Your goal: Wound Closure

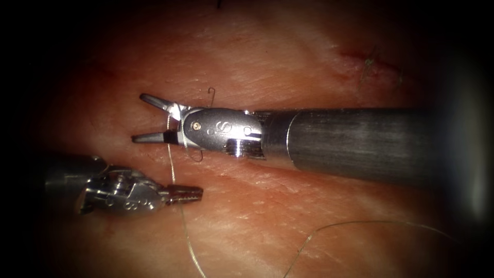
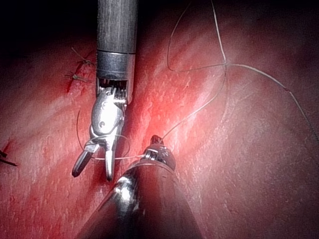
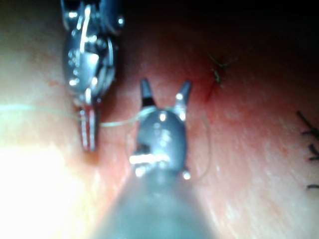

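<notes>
My right tool (image 1: 149, 117) has jaws spread, thread (image 1: 172, 164) looped round its wrist; left tool (image 1: 191, 193) is clamped on that thread. Needle: can't spot it. Risk: loop snags (taut strand), tearing tissue (image 1: 267, 216).

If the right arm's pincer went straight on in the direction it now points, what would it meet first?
The right pincer points toward the endoscope view's left, jaws open, thread draped across their base. Ahead of its tips lies bare tissue. The left pincer, shut on the thread, sits off that line. Depth is unclear, so this is a guess.
</notes>
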`<action>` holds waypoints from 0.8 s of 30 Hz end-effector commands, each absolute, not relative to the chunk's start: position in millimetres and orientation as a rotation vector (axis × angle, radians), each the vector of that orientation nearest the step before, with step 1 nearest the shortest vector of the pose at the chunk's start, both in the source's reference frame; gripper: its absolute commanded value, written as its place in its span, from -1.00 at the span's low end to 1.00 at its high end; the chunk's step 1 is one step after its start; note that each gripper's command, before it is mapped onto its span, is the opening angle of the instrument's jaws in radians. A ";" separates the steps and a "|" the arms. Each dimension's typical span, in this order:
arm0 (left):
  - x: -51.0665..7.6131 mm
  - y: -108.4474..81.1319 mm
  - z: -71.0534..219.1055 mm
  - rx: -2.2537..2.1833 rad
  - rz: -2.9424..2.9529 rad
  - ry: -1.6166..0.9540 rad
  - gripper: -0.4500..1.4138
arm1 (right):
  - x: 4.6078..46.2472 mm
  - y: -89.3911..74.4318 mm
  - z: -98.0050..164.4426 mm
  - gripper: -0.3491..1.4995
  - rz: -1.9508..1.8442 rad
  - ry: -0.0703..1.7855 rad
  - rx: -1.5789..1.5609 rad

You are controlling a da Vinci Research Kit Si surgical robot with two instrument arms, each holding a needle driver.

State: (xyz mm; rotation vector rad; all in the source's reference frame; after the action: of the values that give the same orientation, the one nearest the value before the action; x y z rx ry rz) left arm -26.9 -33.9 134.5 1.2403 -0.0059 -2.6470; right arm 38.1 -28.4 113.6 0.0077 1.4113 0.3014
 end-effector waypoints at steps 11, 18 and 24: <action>-27.0 -36.2 132.2 1.248 -2.638 0.010 -1.00 | 37.7 -28.5 116.4 0.33 0.294 1.396 -0.007; -27.0 -36.3 132.0 1.248 -2.638 0.011 -1.00 | 38.0 -29.5 118.0 0.29 0.269 1.371 -0.008; -27.1 -36.4 131.0 1.257 -2.640 0.024 -1.00 | 38.0 -30.2 119.0 0.27 0.251 1.353 -0.006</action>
State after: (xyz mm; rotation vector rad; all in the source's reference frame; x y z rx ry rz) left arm -26.5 -35.9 130.0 1.2539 0.0170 -2.6382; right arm 37.3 -30.0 118.6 -0.0065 1.3484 0.2501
